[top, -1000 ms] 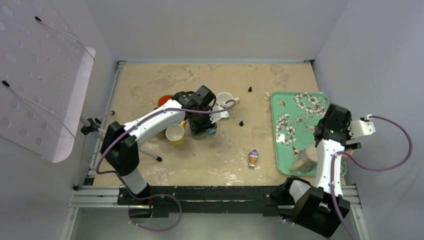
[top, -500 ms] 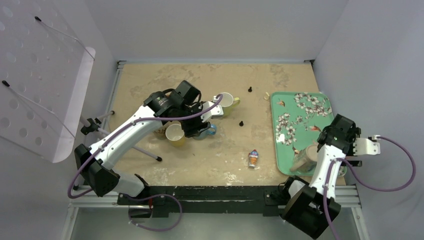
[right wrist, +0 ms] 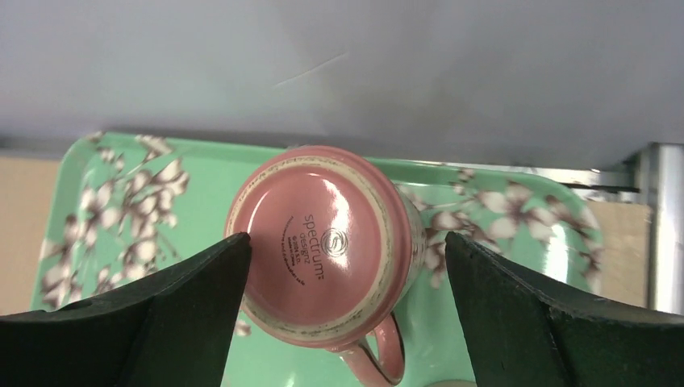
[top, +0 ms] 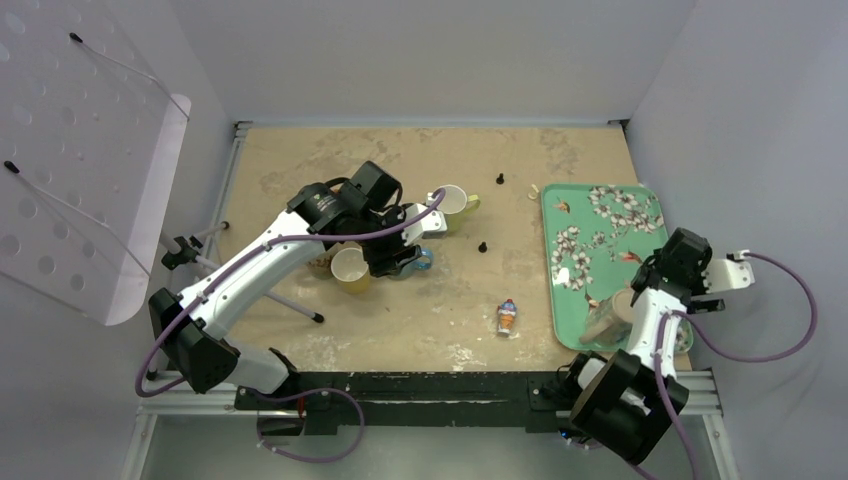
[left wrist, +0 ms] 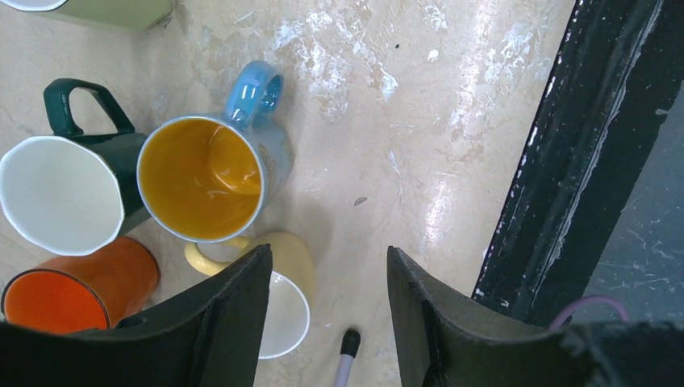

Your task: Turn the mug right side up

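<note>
The right gripper (right wrist: pixel 347 240) is spread wide and holds nothing. In its wrist view 1 dark finger (right wrist: pixel 161 322) stands to the left of the pink mug (right wrist: pixel 327 242) and the other to the right, so the mug lies between them. Whether either fingertip touches the mug cannot be told. The pink mug sits upside down, its glossy base facing up with a printed maker's mark on it. Its handle (right wrist: pixel 383 359) points toward the bottom of that view. The mug rests on the green tray (right wrist: pixel 97 185) patterned with white blossoms, at the tray's near end in the top view, close to the grey wall.

The left gripper (left wrist: pixel 328 258) is likewise spread apart and empty, hovering over the surface (left wrist: pixel 419 121) well apart from the tray. Below it stands a cluster of 4 mugs. A blue mug (left wrist: pixel 202 177) with a yellow inside has its opening up. A dark green mug (left wrist: pixel 60 193) with a white inside is pressed against the blue mug's side. An orange mug (left wrist: pixel 81 290) is just beside both. A pale yellow mug (left wrist: pixel 286 306) is partly hidden behind 1 finger. A 5th, light green mug (left wrist: pixel 105 10) shows at the top edge of that view, apart from the cluster.

A small colourful figure (top: pixel 508 316) lies on the surface between the cluster and the tray, and 2 small black pieces (top: pixel 499 179) sit farther back. A clear perforated panel (top: pixel 80 150) leans at the far left.
</note>
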Controlling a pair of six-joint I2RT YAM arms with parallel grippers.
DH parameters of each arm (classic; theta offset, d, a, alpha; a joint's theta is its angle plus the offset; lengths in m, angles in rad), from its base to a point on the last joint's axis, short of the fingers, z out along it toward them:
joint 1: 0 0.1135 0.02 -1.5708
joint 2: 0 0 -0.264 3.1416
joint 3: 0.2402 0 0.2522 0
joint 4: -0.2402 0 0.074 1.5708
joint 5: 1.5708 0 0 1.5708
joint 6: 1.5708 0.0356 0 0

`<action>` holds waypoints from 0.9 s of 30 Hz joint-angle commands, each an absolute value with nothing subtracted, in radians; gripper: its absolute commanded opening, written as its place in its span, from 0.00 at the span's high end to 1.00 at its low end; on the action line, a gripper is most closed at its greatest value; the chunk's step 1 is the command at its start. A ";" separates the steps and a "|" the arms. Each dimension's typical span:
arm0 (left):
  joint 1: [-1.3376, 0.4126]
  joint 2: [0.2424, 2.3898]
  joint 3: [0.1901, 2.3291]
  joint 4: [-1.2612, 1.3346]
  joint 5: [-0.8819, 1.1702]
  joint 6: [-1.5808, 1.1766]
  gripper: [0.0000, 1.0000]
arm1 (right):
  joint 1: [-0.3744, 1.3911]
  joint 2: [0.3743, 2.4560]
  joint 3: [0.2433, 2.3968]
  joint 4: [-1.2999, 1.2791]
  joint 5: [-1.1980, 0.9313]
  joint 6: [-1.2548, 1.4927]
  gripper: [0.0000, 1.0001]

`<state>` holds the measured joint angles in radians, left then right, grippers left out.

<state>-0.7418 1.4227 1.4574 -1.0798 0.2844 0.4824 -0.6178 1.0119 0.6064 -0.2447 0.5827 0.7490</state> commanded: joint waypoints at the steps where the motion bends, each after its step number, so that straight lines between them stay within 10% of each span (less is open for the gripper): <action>1: -0.739 1.417 1.473 -1.084 0.311 0.478 0.41 | -0.608 1.022 0.570 -0.089 0.341 0.597 0.06; 27: -0.732 1.373 1.423 -1.056 0.358 0.482 0.41 | -0.400 1.126 0.894 -0.228 -0.005 0.384 0.02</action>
